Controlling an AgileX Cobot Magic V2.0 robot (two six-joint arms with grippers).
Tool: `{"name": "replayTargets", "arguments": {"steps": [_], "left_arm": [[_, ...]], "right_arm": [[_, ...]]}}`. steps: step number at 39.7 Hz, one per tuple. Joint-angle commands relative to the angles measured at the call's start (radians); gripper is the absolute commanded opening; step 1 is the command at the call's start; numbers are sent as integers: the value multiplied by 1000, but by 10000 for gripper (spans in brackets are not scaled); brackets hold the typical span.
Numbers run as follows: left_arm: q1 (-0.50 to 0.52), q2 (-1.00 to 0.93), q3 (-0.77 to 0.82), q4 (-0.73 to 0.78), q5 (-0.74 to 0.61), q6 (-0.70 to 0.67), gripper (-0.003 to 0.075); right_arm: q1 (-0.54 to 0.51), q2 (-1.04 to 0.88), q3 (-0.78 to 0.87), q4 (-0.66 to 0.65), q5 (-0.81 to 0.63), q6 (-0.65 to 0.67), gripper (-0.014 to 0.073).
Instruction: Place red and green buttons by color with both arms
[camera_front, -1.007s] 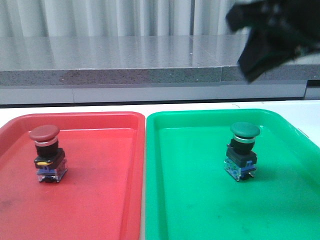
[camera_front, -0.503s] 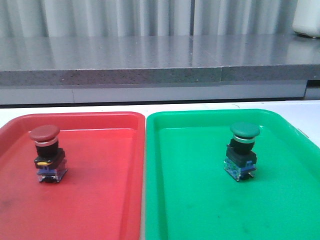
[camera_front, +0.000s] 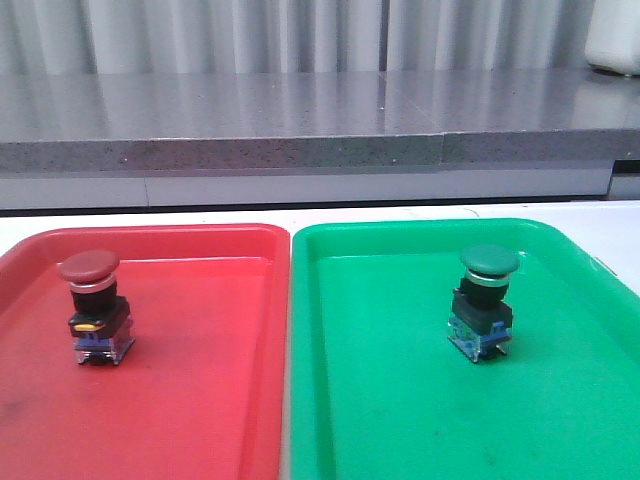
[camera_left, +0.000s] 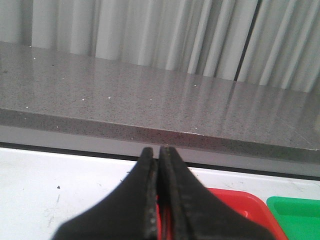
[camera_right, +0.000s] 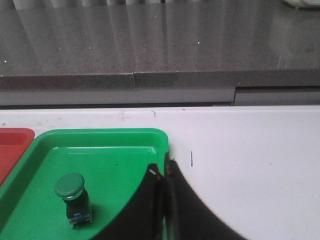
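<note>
At our left wrist, the left gripper (camera_left: 159, 152) has its fingers (camera_left: 145, 200) pressed together, nothing between them, above the white table (camera_left: 50, 185) near a corner of the red tray (camera_left: 235, 200). Our right gripper (camera_right: 163, 170) is likewise clenched and empty, over the green tray (camera_right: 115, 155); that view shows the green button (camera_right: 72, 197) but not the red one. Only the front view, where neither gripper appears, shows both: the red button (camera_front: 95, 308) upright in the red tray (camera_front: 200, 400) and the green button (camera_front: 484, 302) upright in the green tray (camera_front: 400, 400), the trays side by side.
</note>
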Motion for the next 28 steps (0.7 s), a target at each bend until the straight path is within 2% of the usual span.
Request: {"name": "replayTargets", "arguments": {"steps": [1, 28], "left_arm": [[1, 11, -24, 0, -80, -4, -20], [1, 11, -24, 0, -80, -4, -20]], "right_arm": [[-4, -56, -12, -26, -90, 1, -125], [-4, -87, -12, -26, -90, 1, -125]]}}
